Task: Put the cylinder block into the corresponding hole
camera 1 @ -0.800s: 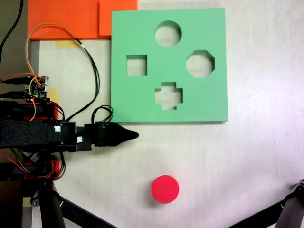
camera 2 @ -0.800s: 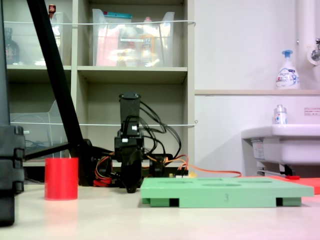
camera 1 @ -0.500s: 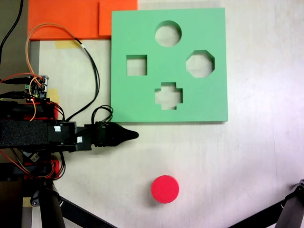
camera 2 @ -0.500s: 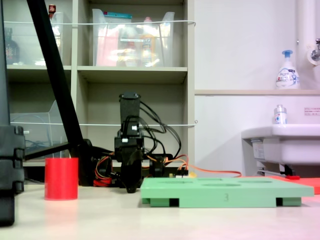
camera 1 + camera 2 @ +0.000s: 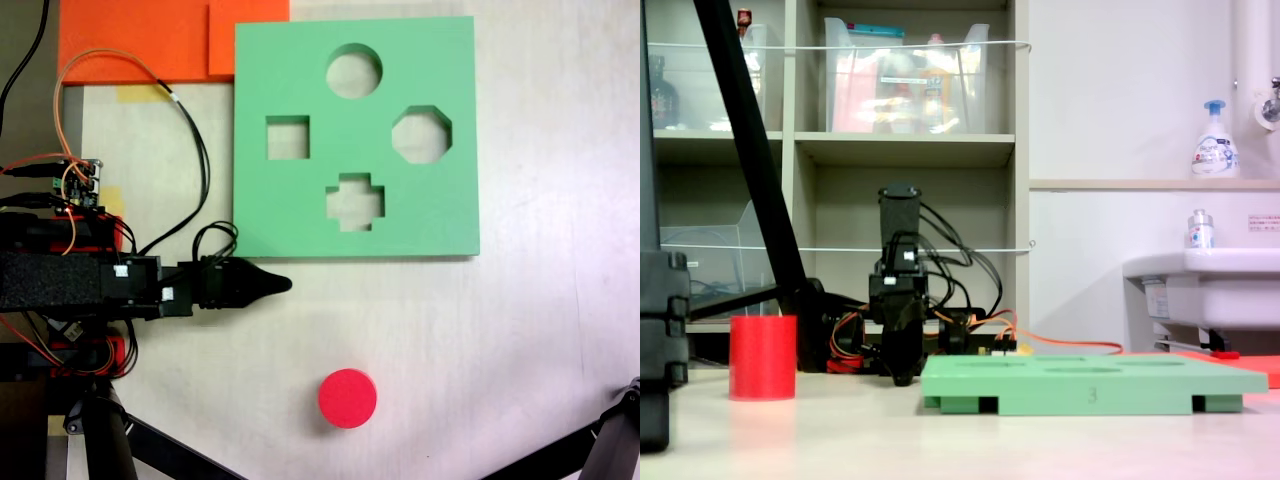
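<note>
Cylinder block (image 5: 347, 398) stands on table, 4 o'clock from gripper (image 5: 280, 285), well apart from hole (image 5: 354, 71). Claw pinched closed, empty. Likely light, rigid plastic; grip curved sides gently.

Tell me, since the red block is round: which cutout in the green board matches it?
The circular hole, at the board's far edge from the cylinder block.

I'm looking at a lab-like workroom: shelving (image 5: 910, 150) holding storage bins (image 5: 902, 80), a sink (image 5: 1205, 285) with soap bottle (image 5: 1214, 140), loose wiring (image 5: 185, 130).
</note>
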Robot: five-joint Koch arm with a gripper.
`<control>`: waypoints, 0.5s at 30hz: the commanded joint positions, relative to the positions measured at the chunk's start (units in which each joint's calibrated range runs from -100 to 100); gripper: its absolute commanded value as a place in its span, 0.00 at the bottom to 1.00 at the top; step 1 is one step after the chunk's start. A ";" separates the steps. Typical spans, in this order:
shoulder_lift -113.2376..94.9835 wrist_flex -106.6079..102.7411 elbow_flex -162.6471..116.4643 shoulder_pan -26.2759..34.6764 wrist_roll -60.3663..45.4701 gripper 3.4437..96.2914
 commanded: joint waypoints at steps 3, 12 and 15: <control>-0.55 -6.09 -0.98 -1.47 3.66 0.51; -0.55 29.64 -0.98 -2.30 17.29 0.60; -0.55 45.52 -0.98 -2.25 29.16 0.60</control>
